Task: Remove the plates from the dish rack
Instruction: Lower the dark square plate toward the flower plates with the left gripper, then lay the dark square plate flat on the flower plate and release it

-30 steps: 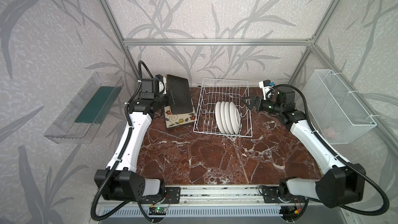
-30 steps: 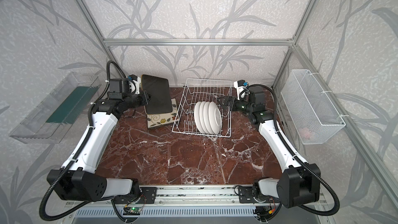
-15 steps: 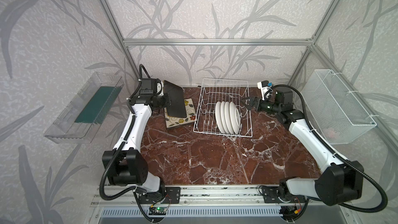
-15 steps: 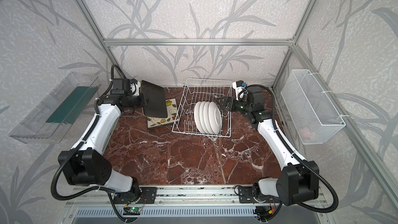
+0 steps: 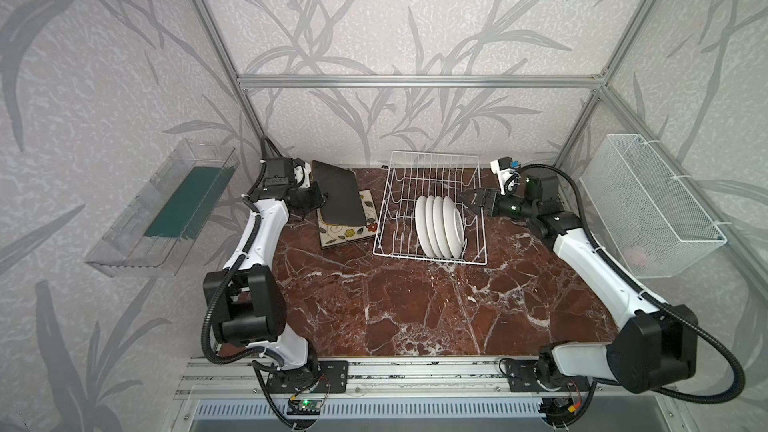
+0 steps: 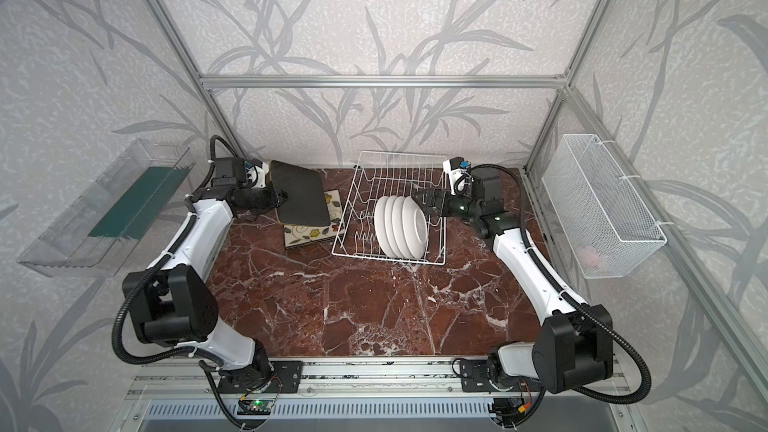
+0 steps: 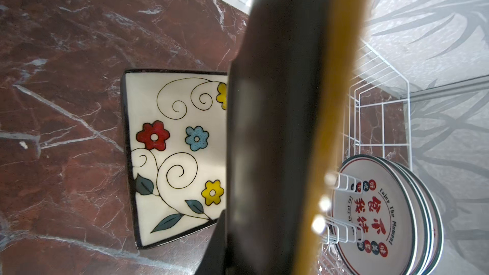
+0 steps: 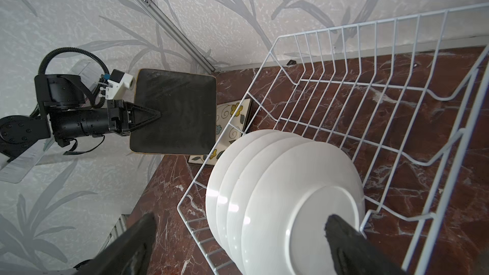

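vs a second ago: the held square plate (image 5: 338, 197) is lower and flatter, now over the stack of square plates (image 5: 347, 232) instead of standing up above it. The left arm's big near joint sits higher and farther from the rail. The right arm and the round plates (image 5: 440, 226) are unchanged

Materials:
- Held plate: matte black back, square with rounded corners, yellowish edge in the left wrist view
- Stack top: glossy cream face with red, blue and yellow flowers, black curls, black rim
- Round plates: four, glossy white backs facing right; faces carry red characters and a dark green rim line
- Dish rack (image 5: 430, 258): thin white wire, rectangular, raised sides, upright prongs
- Table (image 5: 415, 317): red-brown marble, white veins
- Clear plastic tray (image 5: 124, 243) on the left wall, white mesh basket (image 5: 648, 201) on the right wall

Pose:
- Left arm folded, forearm reaching to the far left. The left claw (image 5: 318, 198) points right and pinches the left edge of the held plate. The plate is tilted, black side up; can't tell if it touches the stack
- Right arm stretched to the far right. The right claw (image 5: 473, 200) points left well above the rack, jaws spread wide above the rightmost round plate, gripping nothing; contact unclear

Round plates stand on edge in the rack's near right part; the square ones are outside the rack, just left of it
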You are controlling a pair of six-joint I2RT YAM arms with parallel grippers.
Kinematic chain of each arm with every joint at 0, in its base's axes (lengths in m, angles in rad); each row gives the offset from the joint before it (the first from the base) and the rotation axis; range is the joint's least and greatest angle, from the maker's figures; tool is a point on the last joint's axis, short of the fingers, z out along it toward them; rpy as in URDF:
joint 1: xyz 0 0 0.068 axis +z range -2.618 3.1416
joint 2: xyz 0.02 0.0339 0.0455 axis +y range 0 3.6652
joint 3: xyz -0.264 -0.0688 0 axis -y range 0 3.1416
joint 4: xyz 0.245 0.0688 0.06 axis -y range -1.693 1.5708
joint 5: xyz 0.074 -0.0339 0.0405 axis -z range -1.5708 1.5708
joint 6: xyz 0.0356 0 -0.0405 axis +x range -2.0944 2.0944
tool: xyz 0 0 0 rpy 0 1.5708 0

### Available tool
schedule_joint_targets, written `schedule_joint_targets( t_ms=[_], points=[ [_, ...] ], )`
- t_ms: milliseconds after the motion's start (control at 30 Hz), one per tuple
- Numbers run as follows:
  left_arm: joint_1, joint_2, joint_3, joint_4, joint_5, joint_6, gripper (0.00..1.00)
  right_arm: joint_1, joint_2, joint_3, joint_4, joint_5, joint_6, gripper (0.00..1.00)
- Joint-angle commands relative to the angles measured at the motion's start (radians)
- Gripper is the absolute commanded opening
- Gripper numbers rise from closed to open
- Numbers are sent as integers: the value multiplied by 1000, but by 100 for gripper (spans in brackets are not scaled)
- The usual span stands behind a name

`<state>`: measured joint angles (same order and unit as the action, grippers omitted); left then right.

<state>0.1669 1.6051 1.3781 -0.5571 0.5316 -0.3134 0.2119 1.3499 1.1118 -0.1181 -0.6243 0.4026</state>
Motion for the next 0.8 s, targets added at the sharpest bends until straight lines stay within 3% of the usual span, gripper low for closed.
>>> schedule_joint_targets(
  t_ms=[0,233,767],
  points=[
    [23,13,0,175,145,-56,0,9,12,29,12,-20,8,99],
    [36,65,-31,255,220,-82,0,12,20,30,18,-20,7,99],
    [61,203,-24,232,301,-59,0,14,29,34,10,-18,3,99]
  ],
)
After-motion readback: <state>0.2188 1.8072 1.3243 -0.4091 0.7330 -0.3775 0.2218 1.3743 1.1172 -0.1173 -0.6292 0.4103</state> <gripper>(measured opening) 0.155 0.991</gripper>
